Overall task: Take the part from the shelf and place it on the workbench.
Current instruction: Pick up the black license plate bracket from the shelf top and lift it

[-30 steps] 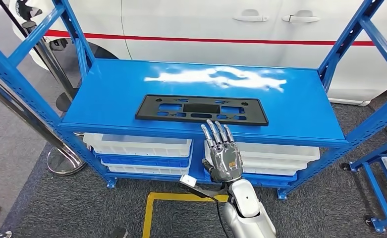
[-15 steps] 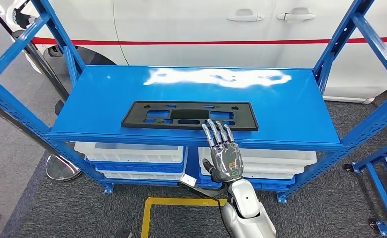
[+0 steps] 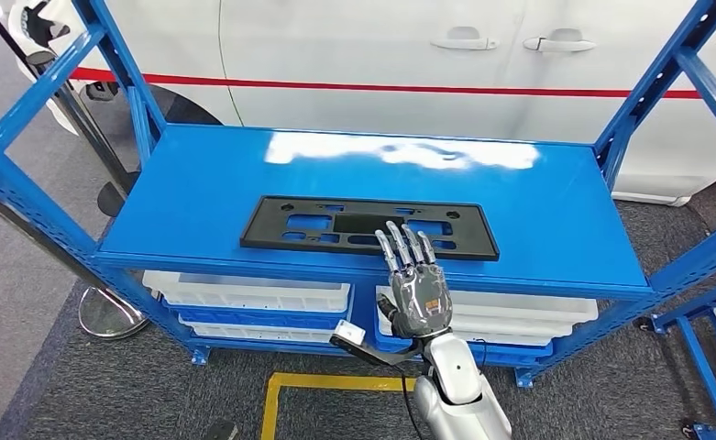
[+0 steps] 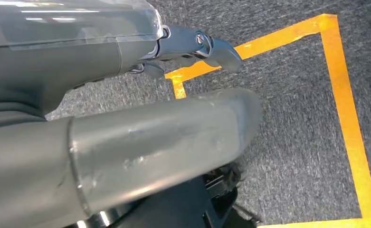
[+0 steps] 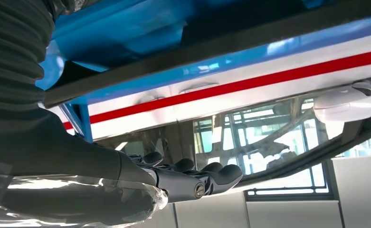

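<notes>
One part (image 3: 369, 227), a flat black plate, lies on the blue shelf (image 3: 198, 197) near its front edge. My right hand (image 3: 415, 286) hovers over that edge, fingers straight and spread, holding nothing, tips above the part's near rim. I judge this the reach step; next I need fingers under or around the rim (thin, so tricky). My left hand (image 4: 126, 142) hangs over carpet; it is open and empty.
</notes>
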`<state>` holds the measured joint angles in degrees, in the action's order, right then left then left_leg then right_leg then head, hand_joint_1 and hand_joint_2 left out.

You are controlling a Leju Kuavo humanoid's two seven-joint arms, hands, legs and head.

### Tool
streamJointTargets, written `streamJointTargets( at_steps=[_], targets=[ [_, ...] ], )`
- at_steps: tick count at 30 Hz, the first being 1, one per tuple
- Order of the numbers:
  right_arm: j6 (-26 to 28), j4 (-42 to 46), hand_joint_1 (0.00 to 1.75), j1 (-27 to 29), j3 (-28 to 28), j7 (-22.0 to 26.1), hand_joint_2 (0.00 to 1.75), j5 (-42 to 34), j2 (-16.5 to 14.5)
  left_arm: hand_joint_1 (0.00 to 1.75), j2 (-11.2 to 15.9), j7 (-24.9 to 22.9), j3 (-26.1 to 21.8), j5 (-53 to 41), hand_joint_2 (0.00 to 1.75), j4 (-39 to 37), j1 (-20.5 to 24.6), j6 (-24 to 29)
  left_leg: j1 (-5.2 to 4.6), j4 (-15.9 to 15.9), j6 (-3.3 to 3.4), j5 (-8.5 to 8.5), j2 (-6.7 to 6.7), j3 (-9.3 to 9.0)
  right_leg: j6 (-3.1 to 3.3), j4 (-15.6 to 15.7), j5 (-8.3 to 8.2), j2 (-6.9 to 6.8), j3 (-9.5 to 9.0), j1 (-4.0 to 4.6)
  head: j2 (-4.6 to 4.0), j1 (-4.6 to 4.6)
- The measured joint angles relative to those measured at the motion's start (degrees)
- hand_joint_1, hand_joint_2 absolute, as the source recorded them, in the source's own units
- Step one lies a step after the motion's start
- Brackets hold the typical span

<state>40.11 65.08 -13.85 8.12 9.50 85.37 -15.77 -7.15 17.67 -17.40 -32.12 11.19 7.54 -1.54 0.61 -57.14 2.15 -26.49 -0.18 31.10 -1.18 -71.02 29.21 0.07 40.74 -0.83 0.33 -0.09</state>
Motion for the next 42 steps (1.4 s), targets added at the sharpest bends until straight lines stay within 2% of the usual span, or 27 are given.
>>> streamJointTargets(
  at_steps=[1,2,3,5,8,9,11,12,13,14,15,17,19,22,24,25,27,28,29,30,31,33,34,37,39,40,42],
  targets=[
    [0.0,0.0,0.0,0.0,0.0,0.0,1.75,0.0,0.0,0.0,0.0,0.0,0.0,-0.1,0.0,0.0,0.0,0.0,0.01,-0.2,-0.19,-0.45,-0.04,-0.38,0.06,4.0,-2.5,-0.04,-1.43,-0.08,0.0,0.0],
    [0.0,0.0,0.0,-0.1,0.0,0.0,1.75,0.0,0.0,0.0,-0.1,0.0,0.0,-0.2,0.0,0.0,0.1,0.1,-0.09,-0.4,-0.51,-0.93,-0.09,-0.63,0.18,7.5,-4.13,-0.07,-2.88,-0.03,0.0,0.0],
    [0.0,0.0,0.0,-0.1,0.0,0.0,1.75,0.0,0.0,0.0,-0.1,0.0,0.0,-0.2,0.0,0.0,0.2,0.1,-0.19,-0.6,-0.84,-1.31,-0.13,-0.75,0.39,10.0,-4.95,-0.06,-3.89,0.02,0.0,-0.02],
    [0.0,0.1,0.0,-0.1,0.1,-0.1,1.75,0.0,0.0,0.0,-0.1,-0.1,0.0,-0.3,0.0,0.0,0.4,0.2,-0.33,-0.7,-1.57,-1.78,-0.14,-0.82,0.97,11.2,-4.61,0.11,-4.47,0.27,0.0,-0.02],
    [0.0,0.2,0.0,-0.1,0.3,-0.1,1.75,0.1,0.0,0.0,-0.1,-0.2,0.0,-0.3,0.0,0.0,0.5,0.3,-0.12,-1.8,-2.48,-3.0,-0.02,-0.81,2.01,11.7,-4.31,0.21,-5.05,0.07,0.0,-0.05],
    [0.0,0.3,0.0,-0.1,0.3,-0.1,1.75,0.1,0.0,0.0,-0.1,-0.2,0.0,-0.3,0.0,0.0,0.6,0.4,-0.04,-3.9,-2.74,-4.17,-0.01,0.11,2.32,11.9,-4.19,0.13,-5.36,-0.03,0.0,-0.05],
    [0.0,0.3,0.0,-0.1,0.4,-0.1,1.75,0.1,0.0,0.0,-0.1,-0.2,0.0,-0.4,0.0,0.0,0.6,0.4,0.09,-11.3,-3.17,-7.29,0.01,4.02,2.81,11.9,-3.82,0.0,-5.73,0.04,0.0,-0.07],
    [0.0,0.3,0.0,-0.1,0.4,-0.1,1.75,0.2,0.0,0.0,-0.1,-0.2,0.0,-0.4,0.0,0.0,0.6,0.4,0.12,-14.8,-3.29,-8.21,0.01,6.15,2.93,11.9,-3.65,0.0,-5.83,0.12,0.0,-0.06],
    [0.0,0.3,0.0,0.0,0.5,-0.1,1.75,0.2,0.0,0.0,-0.1,-0.2,0.0,-0.6,0.0,0.0,0.5,0.3,0.13,-16.7,-3.32,-8.15,0.01,7.63,2.99,11.9,-3.47,0.06,-5.97,0.19,0.0,-0.07],
    [0.0,0.3,0.0,0.0,0.5,-0.1,1.75,0.2,0.0,0.0,-0.1,-0.3,0.0,-0.7,0.0,0.0,0.4,0.3,0.12,-16.6,-3.26,-6.94,0.01,8.12,2.98,11.9,-3.29,0.14,-6.2,0.24,0.0,-0.07],
    [0.0,0.3,0.0,0.0,0.5,-0.1,1.75,0.2,0.0,0.0,-0.1,-0.3,0.0,-0.8,0.0,0.0,0.4,0.3,0.11,-14.2,-3.08,-4.68,0.01,7.45,2.94,11.9,-3.08,0.22,-6.53,0.29,0.0,-0.07],
    [0.0,0.3,0.0,-0.1,0.7,-0.2,1.75,0.3,0.0,0.0,-0.1,-0.3,0.0,-0.9,0.0,0.0,0.5,0.3,-0.07,-6.6,-2.4,-0.19,0.01,4.52,2.73,11.9,-2.61,0.28,-7.27,0.45,0.0,-0.06],
    [0.0,0.3,0.0,-0.1,0.9,-0.3,1.75,0.3,0.0,0.0,-0.1,-0.3,0.0,-0.9,0.0,0.0,0.6,0.3,-0.42,-1.9,-1.67,1.14,0.0,2.56,2.3,11.9,-2.34,0.26,-7.5,0.55,0.0,-0.05],
    [0.0,0.4,0.0,-0.1,1.1,-0.5,1.75,0.3,0.0,0.0,-0.1,-0.2,0.0,-0.8,0.0,0.0,0.6,0.4,-0.42,-0.8,-0.96,0.98,-0.03,2.06,1.46,11.9,-2.21,0.19,-7.53,0.55,0.0,-0.05],
    [0.0,0.5,0.0,-0.1,1.2,-0.7,1.75,0.3,0.1,0.0,-0.1,-0.1,-0.2,-0.3,0.0,0.0,0.6,0.4,-0.08,-0.1,-0.44,1.23,0.04,1.5,0.93,9.7,-0.74,0.12,-6.65,0.6,0.0,-0.03],
    [0.0,0.6,0.0,-0.1,1.3,-0.8,1.75,0.3,0.1,0.0,-0.1,0.0,-0.3,0.0,0.0,0.0,0.6,0.4,0.03,0.2,-0.21,1.27,0.09,1.28,0.71,6.8,0.73,0.09,-5.29,0.57,0.0,-0.02],
    [0.0,0.7,0.0,0.1,1.3,-1.0,1.75,0.3,0.2,0.0,-0.2,0.1,-0.7,0.4,0.0,0.0,0.7,0.4,-0.01,0.1,0.06,1.09,0.12,1.2,0.39,-0.5,3.7,0.09,-1.26,0.46,0.0,-0.02],
    [0.0,0.7,0.0,0.3,1.3,-1.1,1.75,0.3,0.3,0.0,-0.2,0.2,-0.9,0.5,0.0,0.0,0.7,0.4,-0.01,0.1,0.11,0.97,0.11,1.16,0.25,-2.9,4.08,0.08,0.25,0.36,0.0,-0.02],
    [0.0,0.7,0.0,0.5,1.3,-1.1,1.75,0.3,0.4,0.0,-0.2,0.2,-1.1,0.6,0.0,0.0,0.6,0.5,-0.01,0.0,0.1,0.83,0.09,1.09,0.15,-3.5,3.4,0.08,0.88,0.24,0.0,-0.02],
    [0.0,0.7,0.0,0.5,1.3,-1.1,1.75,0.3,0.4,0.0,-0.2,0.3,-1.2,0.6,0.0,0.0,0.6,0.5,0.01,-0.2,0.02,0.63,0.04,0.98,0.1,-1.7,1.64,0.05,0.36,0.11,0.0,-0.01],
    [0.0,0.7,0.0,0.5,1.3,-1.1,1.75,0.4,0.5,0.0,-0.2,0.4,-1.3,0.7,0.0,0.0,0.6,0.6,0.03,-0.4,-0.14,0.33,-0.01,0.84,0.09,2.0,-0.74,0.01,-1.19,-0.04,0.0,-0.01],
    [0.0,0.8,0.0,0.5,1.5,-1.2,1.75,0.8,0.5,0.0,-0.3,0.7,-1.3,0.6,0.0,0.0,0.7,0.8,-0.05,-1.1,-0.69,-0.32,-0.09,0.81,0.32,8.6,-3.46,0.01,-4.16,-0.12,0.0,-0.01],
    [0.0,0.8,0.0,0.5,1.6,-1.3,1.75,1.1,0.6,0.0,-0.3,0.8,-1.4,0.5,0.0,0.0,0.8,0.9,-0.14,-1.3,-1.03,-0.55,-0.11,0.9,0.52,10.3,-3.8,0.06,-4.91,-0.05,0.0,-0.02],
    [0.0,0.8,0.0,0.6,2.1,-1.8,1.75,1.5,0.6,0.0,-0.3,1.0,-1.5,0.3,0.0,0.1,0.9,1.1,-0.15,-1.4,-1.97,-0.79,-0.09,1.02,1.42,10.9,-3.56,0.26,-4.99,0.21,0.0,-0.04],
    [0.0,0.8,0.0,0.5,2.4,-2.0,1.75,1.6,0.6,0.0,-0.3,1.1,-1.5,0.3,0.0,0.1,1.0,1.1,0.01,-2.9,-2.52,-2.0,-0.05,1.49,2.12,11.3,-3.62,0.18,-5.34,0.05,0.0,-0.04],
    [0.0,0.8,0.0,0.5,2.6,-2.0,1.75,1.7,0.6,0.0,-0.3,1.1,-1.5,0.2,0.0,0.1,1.1,1.1,0.08,-5.3,-2.77,-3.39,-0.03,2.57,2.42,11.5,-3.62,0.09,-5.52,-0.03,0.0,-0.05],
    [0.0,0.7,0.0,0.5,2.9,-2.1,1.75,1.8,0.7,0.0,-0.3,1.3,-1.6,0.2,0.0,0.1,1.1,1.1,0.15,-12.7,-3.13,-6.65,-0.02,6.16,2.76,11.5,-3.5,-0.02,-5.62,0.09,0.0,-0.07]
  ],
)
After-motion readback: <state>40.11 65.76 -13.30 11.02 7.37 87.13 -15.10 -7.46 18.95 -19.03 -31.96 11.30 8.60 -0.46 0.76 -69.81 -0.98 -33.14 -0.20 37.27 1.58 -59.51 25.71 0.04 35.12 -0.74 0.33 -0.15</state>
